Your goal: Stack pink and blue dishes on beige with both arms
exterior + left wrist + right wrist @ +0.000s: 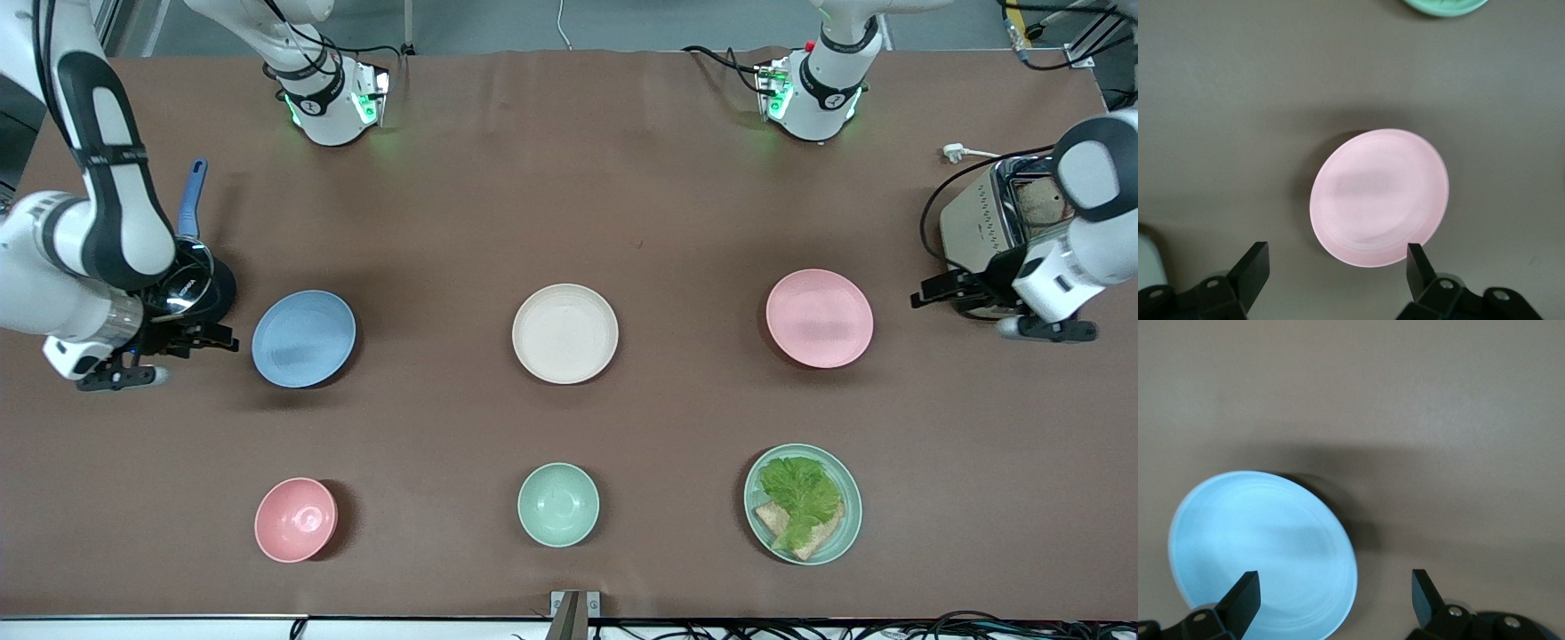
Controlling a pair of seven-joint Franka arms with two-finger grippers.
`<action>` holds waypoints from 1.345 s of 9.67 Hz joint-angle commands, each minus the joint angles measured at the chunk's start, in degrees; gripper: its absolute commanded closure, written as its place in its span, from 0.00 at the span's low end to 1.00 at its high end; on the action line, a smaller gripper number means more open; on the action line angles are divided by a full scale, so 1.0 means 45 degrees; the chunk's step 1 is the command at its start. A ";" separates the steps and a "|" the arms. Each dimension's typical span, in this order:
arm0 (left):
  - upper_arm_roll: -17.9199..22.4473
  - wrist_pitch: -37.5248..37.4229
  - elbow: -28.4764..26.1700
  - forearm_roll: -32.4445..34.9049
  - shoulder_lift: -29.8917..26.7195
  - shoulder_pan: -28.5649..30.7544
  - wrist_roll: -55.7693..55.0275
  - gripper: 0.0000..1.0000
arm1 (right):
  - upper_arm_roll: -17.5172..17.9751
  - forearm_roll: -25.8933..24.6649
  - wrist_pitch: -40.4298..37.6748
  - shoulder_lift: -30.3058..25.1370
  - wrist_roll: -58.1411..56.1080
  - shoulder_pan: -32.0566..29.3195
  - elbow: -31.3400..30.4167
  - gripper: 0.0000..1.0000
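Observation:
The light blue plate [303, 339] lies toward the right arm's end of the table, the beige plate [564, 333] in the middle, and the pale pink plate [819, 317] toward the left arm's end. My right gripper [213, 338] hovers open over the table just beside the blue plate [1261, 553], one finger over its rim; nothing is between the fingers of the right gripper [1333, 581]. My left gripper [926, 293] hangs open over the cloth between the pink plate [1379, 197] and the toaster. The left gripper [1335, 259] holds nothing.
A dark pot with a blue handle [191, 267] sits under the right wrist. A toaster [987, 222] stands by the left wrist. Nearer the front camera are a pink bowl [295, 519], a mint bowl [557, 504], and a green plate [845, 524] with lettuce and bread.

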 commanded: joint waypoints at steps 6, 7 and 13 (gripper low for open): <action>-0.0096 0.2847 -0.0951 -0.0957 0.3315 -0.0017 0.1133 0.31 | 0.0078 0.3386 0.1324 0.1086 -0.3992 -0.0286 -0.1355 0.31; -0.0387 0.2847 -0.0971 -0.1152 0.3703 -0.0056 0.1152 0.35 | 0.0059 0.3406 0.1188 0.1067 -0.3973 -0.0286 -0.1355 0.49; -0.0429 0.1702 -0.0780 -0.1135 0.2947 0.0236 0.1621 1.00 | -0.0739 0.3465 -0.2703 0.0932 -0.2009 -0.0111 0.0472 0.99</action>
